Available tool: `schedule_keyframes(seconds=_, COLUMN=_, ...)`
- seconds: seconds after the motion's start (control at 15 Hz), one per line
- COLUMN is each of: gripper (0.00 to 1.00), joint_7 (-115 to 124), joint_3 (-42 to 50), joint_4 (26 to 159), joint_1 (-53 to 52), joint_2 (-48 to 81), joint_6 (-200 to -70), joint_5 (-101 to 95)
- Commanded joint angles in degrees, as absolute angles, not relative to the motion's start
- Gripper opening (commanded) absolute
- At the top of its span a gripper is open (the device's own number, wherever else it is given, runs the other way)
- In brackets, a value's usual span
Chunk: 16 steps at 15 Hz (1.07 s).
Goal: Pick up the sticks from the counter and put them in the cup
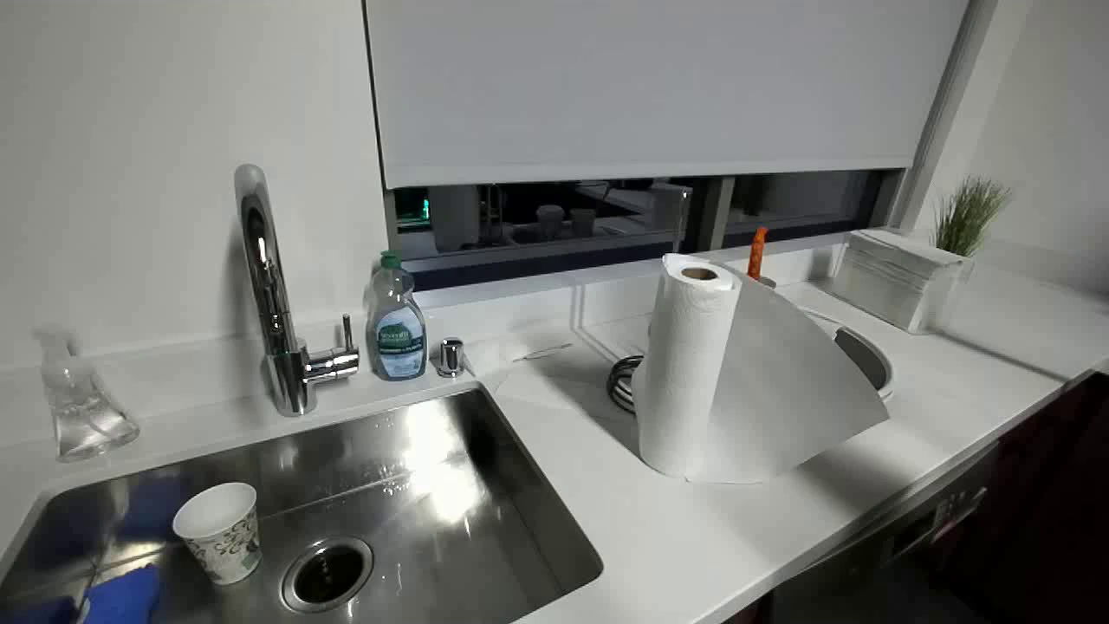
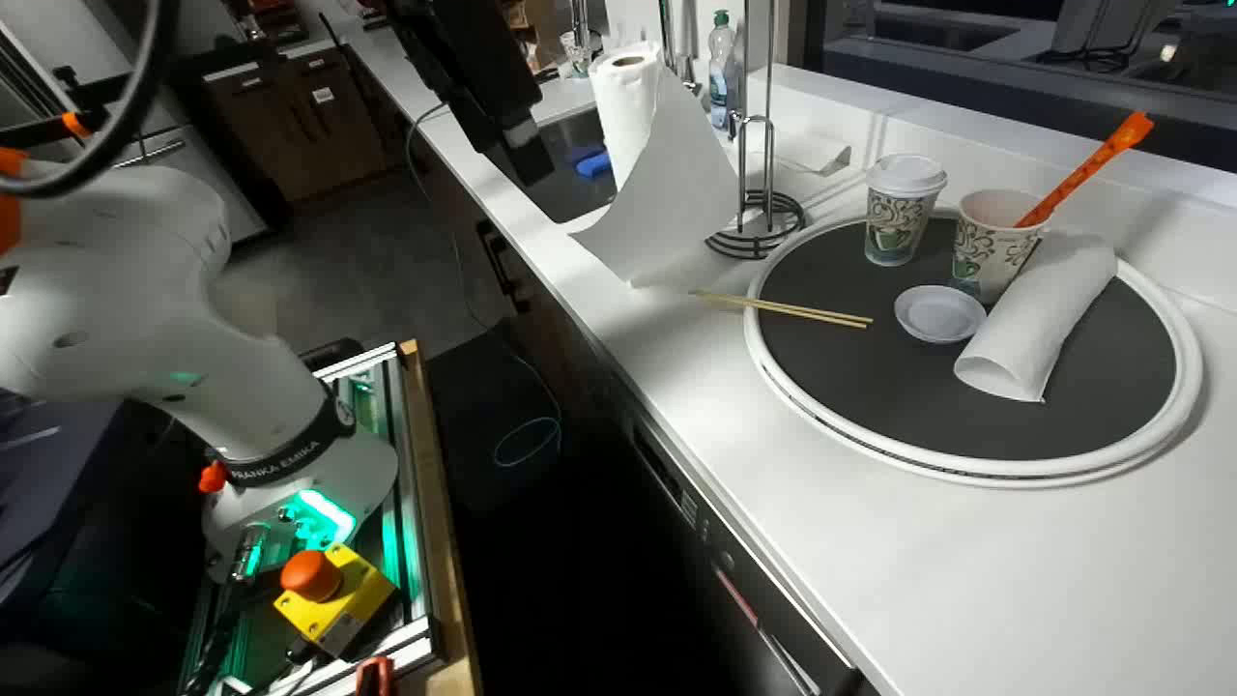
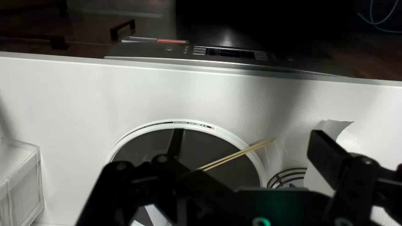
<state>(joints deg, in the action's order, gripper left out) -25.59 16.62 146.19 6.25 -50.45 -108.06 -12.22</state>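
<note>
Two thin wooden sticks (image 2: 812,313) lie side by side on the dark turntable (image 2: 870,396), their ends jutting past its white rim. They also show in the wrist view (image 3: 232,156). The turntable stands on the white counter (image 2: 1044,590). An open patterned paper cup (image 2: 986,246) with an orange utensil (image 2: 1087,169) in it stands on the turntable, beside a lidded cup (image 2: 901,217). Another patterned cup (image 1: 227,542) stands in the sink. My gripper (image 3: 246,146) is open, its fingers wide apart with nothing held. The sticks' near ends are hidden behind its left finger.
A paper towel roll (image 1: 684,373) with a loose sheet stands by the wire holder (image 2: 759,213). A small white lid (image 2: 939,313) and a rolled white sheet (image 2: 1039,319) lie on the turntable. The sink (image 1: 416,520), soap bottle (image 1: 398,329) and napkin box (image 1: 901,277) are farther off.
</note>
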Motion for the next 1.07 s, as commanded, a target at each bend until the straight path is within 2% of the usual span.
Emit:
schedule_keyframes(seconds=0.0, gripper=1.00, joint_7=-25.40, joint_3=16.80, joint_4=146.03, joint_1=5.93, joint_2=-50.46, joint_6=-107.84, joint_5=-12.39)
schedule_keyframes(seconds=0.4, gripper=1.00, joint_7=-25.40, joint_3=16.80, joint_4=146.03, joint_1=5.93, joint_2=-50.46, joint_6=-107.84, joint_5=-12.39)
schedule_keyframes(seconds=0.47, gripper=1.00, joint_7=-21.15, joint_3=14.38, joint_4=145.64, joint_1=7.56, joint_2=-47.45, joint_6=-107.62, joint_5=-14.09)
schedule_keyframes(seconds=0.67, gripper=1.00, joint_7=-18.11, joint_3=13.95, joint_4=146.64, joint_1=3.72, joint_2=-39.52, joint_6=-110.84, joint_5=-9.76)
schedule_keyframes(seconds=1.0, gripper=1.00, joint_7=-4.69, joint_3=8.42, joint_4=146.49, joint_1=3.57, joint_2=-25.00, joint_6=-123.61, joint_5=-5.74)
